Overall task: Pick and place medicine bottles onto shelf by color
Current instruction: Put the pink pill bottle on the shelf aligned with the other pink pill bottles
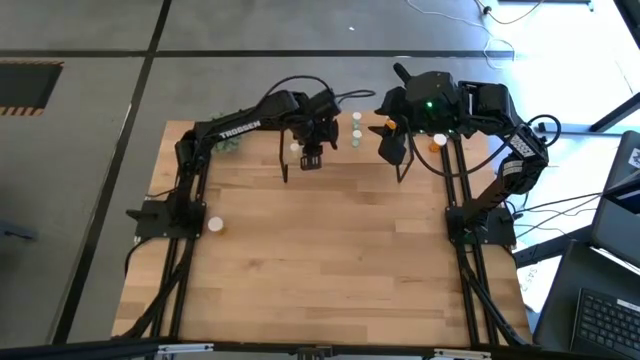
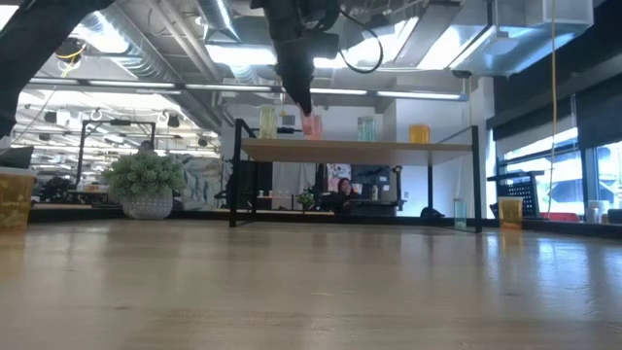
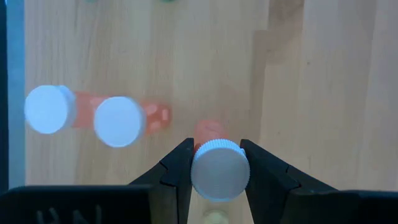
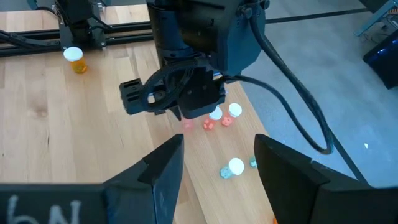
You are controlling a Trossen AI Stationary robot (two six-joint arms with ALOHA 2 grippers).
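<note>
Left end effector [image 3: 216, 163] closed on a pink bottle [image 3: 219, 169], its white cap pinched between both fingers, above the shelf [image 2: 389, 149] at the desk's [image 1: 330, 260] far edge. Risk: releasing while off-centre or too high could tip the bottle, or knock the two pink bottles [image 3: 118, 121] just behind it. Right end effector [image 4: 214, 163] open, empty, hovering over the shelf's right part.
</note>
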